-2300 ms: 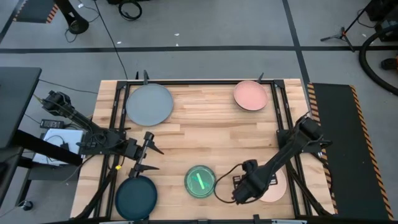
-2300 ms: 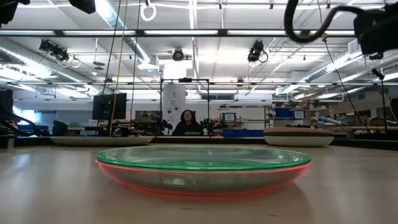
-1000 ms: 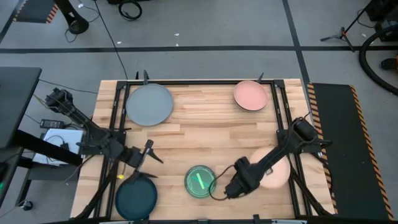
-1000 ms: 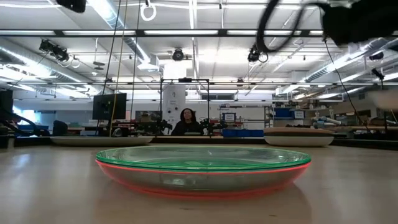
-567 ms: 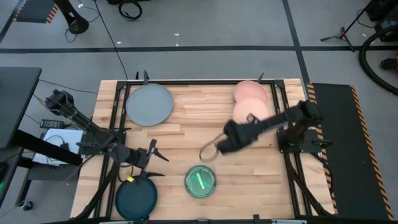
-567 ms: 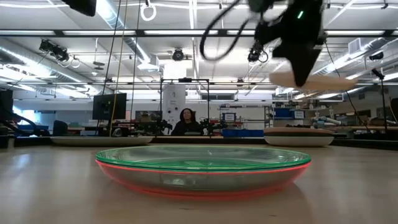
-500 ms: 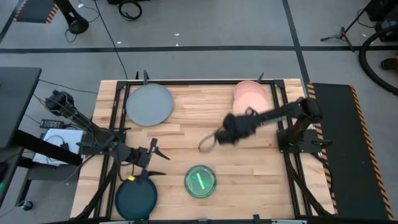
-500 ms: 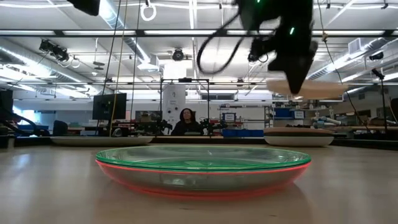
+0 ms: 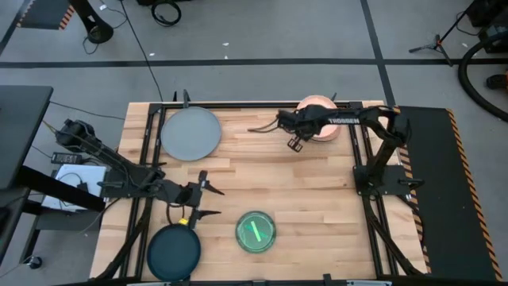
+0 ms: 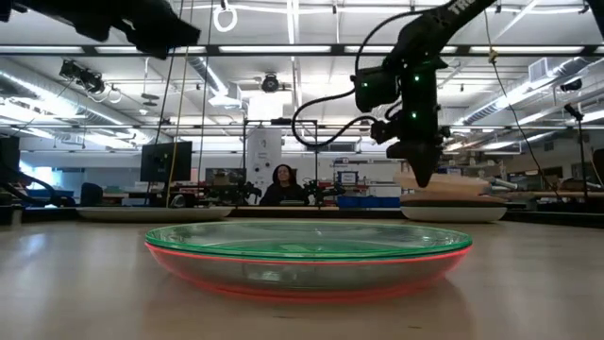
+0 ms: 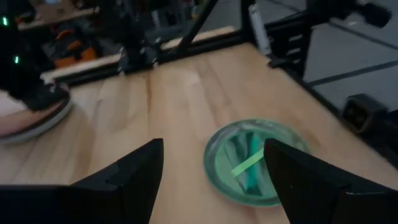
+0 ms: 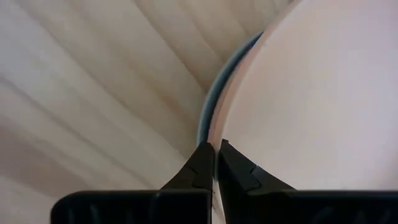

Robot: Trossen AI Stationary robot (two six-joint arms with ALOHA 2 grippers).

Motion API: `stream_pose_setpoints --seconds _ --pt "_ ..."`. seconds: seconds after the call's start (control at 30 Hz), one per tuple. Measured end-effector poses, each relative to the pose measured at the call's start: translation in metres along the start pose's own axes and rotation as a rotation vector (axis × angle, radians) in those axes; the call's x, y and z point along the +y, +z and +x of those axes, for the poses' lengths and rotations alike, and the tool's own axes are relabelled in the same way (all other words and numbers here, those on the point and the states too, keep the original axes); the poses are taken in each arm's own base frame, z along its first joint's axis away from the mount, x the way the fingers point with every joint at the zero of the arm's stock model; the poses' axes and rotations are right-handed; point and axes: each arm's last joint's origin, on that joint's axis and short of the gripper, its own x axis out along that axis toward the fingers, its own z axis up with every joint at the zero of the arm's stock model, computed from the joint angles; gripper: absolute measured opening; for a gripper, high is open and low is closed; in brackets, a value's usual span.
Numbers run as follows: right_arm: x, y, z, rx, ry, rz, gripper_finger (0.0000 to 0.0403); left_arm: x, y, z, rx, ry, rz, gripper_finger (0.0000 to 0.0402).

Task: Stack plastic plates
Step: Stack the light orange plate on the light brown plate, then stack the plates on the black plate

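My right gripper [image 9: 298,137] is at the table's far right, shut on a pale pink plate [image 12: 311,87]. It holds that plate over a peach plate [image 9: 321,119] lying there; a bluish rim [image 12: 205,109] shows beneath. A large grey plate [image 9: 190,133] lies far left, a dark teal plate [image 9: 173,253] near left. A translucent green plate with a red rim [image 9: 255,232] sits near the middle. My left gripper [image 9: 208,201] hovers open beyond the teal plate, touching nothing. My right gripper pinches the pale pink plate's rim [image 12: 219,135] between its two fingers, on the side facing the table's left. In the low view the fingers [image 10: 420,170] point down at it. The plate [image 10: 455,187] sits nearly level just over the stack [image 10: 453,212]; whether it touches, I cannot tell.
Black frame rails run along the table's left [image 9: 151,159] and right [image 9: 357,143] sides. Bare wood [image 9: 262,175] lies between the plates. A person [image 10: 283,186] sits far off in the room behind.
My right gripper has carried the pale pink plate from the table's near right, lifted clear, toward the far edge, then down over the peach plate at the far right. My left gripper has drifted a little toward the right and stayed open.
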Motion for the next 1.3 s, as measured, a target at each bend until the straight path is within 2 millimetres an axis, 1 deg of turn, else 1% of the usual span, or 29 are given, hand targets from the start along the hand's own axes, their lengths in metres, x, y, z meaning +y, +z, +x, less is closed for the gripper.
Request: stream_pose_setpoints --seconds 0.07,0.2,0.3,0.4,0.5,0.67,0.77,0.87,0.97,1.03,1.1,1.17,1.2,1.3 --pt "-0.01 0.004 0.005 0.01 0.039 0.016 0.0017 0.004 -0.003 0.003 0.028 0.02 -0.024 0.0283" --pt "-0.027 0.006 0.012 0.04 0.052 0.066 0.0022 0.012 -0.01 0.006 0.086 0.059 -0.052 0.0283" --pt "-0.033 0.006 0.014 0.052 0.074 0.115 0.0024 0.018 -0.011 0.007 0.094 0.083 -0.077 0.0283" --pt "-0.032 0.007 0.014 0.054 0.091 0.125 0.0035 0.019 -0.011 0.008 0.093 0.091 -0.083 0.0283" --pt "-0.031 0.006 0.014 0.057 0.103 0.117 0.0062 0.019 -0.01 0.007 0.092 0.088 -0.083 0.0283" --pt "-0.032 0.005 0.009 0.086 0.111 0.074 0.0124 0.016 -0.006 0.007 0.073 0.075 -0.108 0.0283" --pt "-0.028 0.005 -0.001 0.049 0.118 0.024 0.0158 0.013 0.004 0.006 0.044 0.057 -0.073 0.0283" --pt "-0.013 0.003 -0.02 -0.081 0.108 -0.067 0.0179 0.012 0.01 0.006 0.025 0.03 -0.007 0.0283" --pt "0.008 -0.005 -0.042 -0.221 0.117 -0.176 0.0187 0.014 0.01 0.007 0.024 -0.023 0.027 0.0283" --pt "0.022 -0.011 -0.057 -0.317 0.146 -0.235 0.0188 0.017 0.011 0.008 0.014 -0.023 0.039 0.0283" --pt "0.03 -0.02 -0.07 -0.385 0.17 -0.28 0.0187 0.021 0.012 0.009 0.004 -0.007 0.048 0.0283" --pt "0.032 -0.031 -0.077 -0.425 0.188 -0.297 0.0188 0.024 0.012 0.01 0.004 0.003 0.058 0.0283" --pt "0.03 -0.035 -0.079 -0.435 0.197 -0.28 0.0188 0.025 0.012 0.01 0.005 0.0 0.058 0.0283" --pt "0.015 -0.048 -0.078 -0.431 0.239 -0.17 0.0194 0.028 0.011 0.011 0.001 -0.043 0.053 0.0283"
